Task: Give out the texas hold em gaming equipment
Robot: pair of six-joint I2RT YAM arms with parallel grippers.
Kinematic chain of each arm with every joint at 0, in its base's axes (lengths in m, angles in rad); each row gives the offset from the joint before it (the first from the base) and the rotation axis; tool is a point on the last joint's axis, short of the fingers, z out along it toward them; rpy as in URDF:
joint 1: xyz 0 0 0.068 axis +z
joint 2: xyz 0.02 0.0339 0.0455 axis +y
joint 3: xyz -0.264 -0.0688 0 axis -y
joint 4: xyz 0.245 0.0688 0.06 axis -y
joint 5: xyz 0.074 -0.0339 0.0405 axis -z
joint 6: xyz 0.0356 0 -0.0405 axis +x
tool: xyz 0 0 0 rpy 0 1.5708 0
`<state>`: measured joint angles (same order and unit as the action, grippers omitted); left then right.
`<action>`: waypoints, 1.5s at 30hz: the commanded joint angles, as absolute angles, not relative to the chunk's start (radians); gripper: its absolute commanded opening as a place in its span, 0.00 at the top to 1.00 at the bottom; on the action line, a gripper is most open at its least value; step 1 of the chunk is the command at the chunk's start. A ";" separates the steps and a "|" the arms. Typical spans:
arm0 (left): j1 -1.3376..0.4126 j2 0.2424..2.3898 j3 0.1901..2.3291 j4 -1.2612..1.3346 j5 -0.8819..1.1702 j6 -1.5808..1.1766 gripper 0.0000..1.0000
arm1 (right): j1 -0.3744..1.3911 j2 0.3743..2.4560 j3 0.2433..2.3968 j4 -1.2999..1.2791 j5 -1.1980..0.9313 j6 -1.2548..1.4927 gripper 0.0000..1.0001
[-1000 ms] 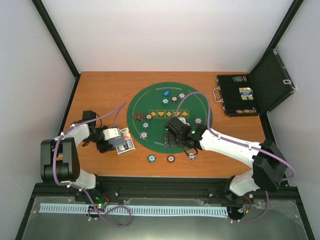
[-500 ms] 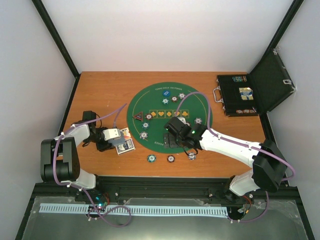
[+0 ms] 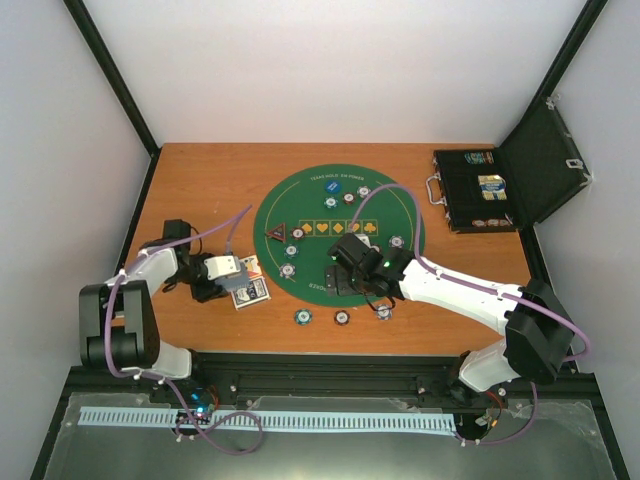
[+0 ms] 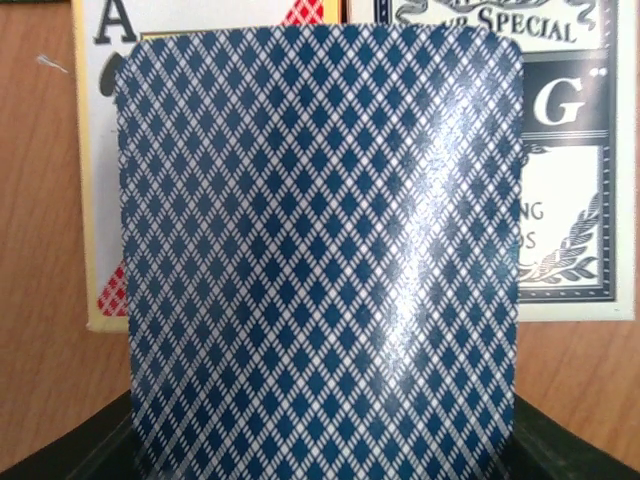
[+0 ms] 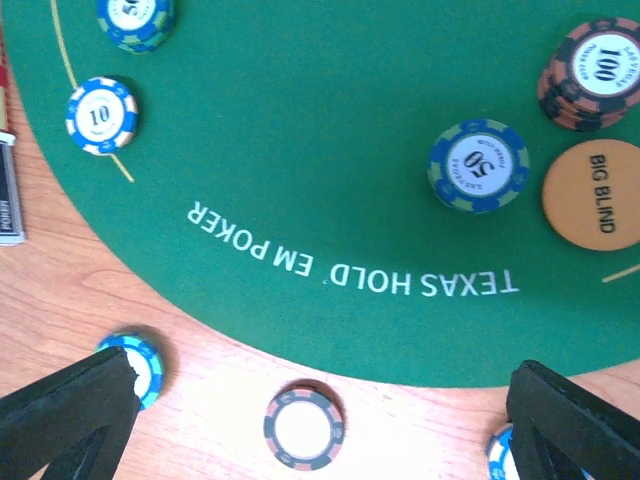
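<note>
A blue diamond-backed playing card (image 4: 320,260) fills the left wrist view, rising from between the dark jaws of my left gripper (image 4: 325,470), which is shut on it. From above, that left gripper (image 3: 238,282) sits left of the green mat, over the other cards (image 3: 252,291). My right gripper (image 5: 320,430) is open over the mat's near edge, above a grey poker chip (image 5: 304,428); blue-edged chips (image 5: 140,365) lie by each finger. On the felt are a 50 chip (image 5: 478,165), a 10 chip (image 5: 101,115), a 100 stack (image 5: 598,72) and the orange BIG BLIND disc (image 5: 592,195). The triangle marker (image 3: 277,233) lies at the mat's left.
The round green mat (image 3: 340,215) covers the table's middle. A black hinged case (image 3: 480,190) stands open at the back right. A face-up ace (image 4: 100,150) and a card box (image 4: 565,150) lie behind the held card. Black frame posts run along both sides.
The left arm has stayed in place beside the cards. The right arm and the chips have not moved.
</note>
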<state>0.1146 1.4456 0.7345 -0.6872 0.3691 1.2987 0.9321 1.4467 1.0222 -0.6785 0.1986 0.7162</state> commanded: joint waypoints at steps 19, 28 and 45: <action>-0.044 1.137 0.941 -1.072 0.521 1.240 0.99 | 0.926 1.618 1.006 0.276 -0.543 1.036 0.06; -0.107 1.101 1.028 -1.143 0.521 1.195 0.99 | 0.931 1.622 0.955 0.426 -0.571 1.124 0.11; -0.138 1.078 1.035 -1.147 0.519 1.166 0.99 | 0.974 1.705 0.998 0.512 -0.565 1.187 0.32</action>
<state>-0.1303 1.0992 0.9928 -1.1275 0.4839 1.1759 0.9501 1.6733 0.9661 0.4637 -0.5625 1.1679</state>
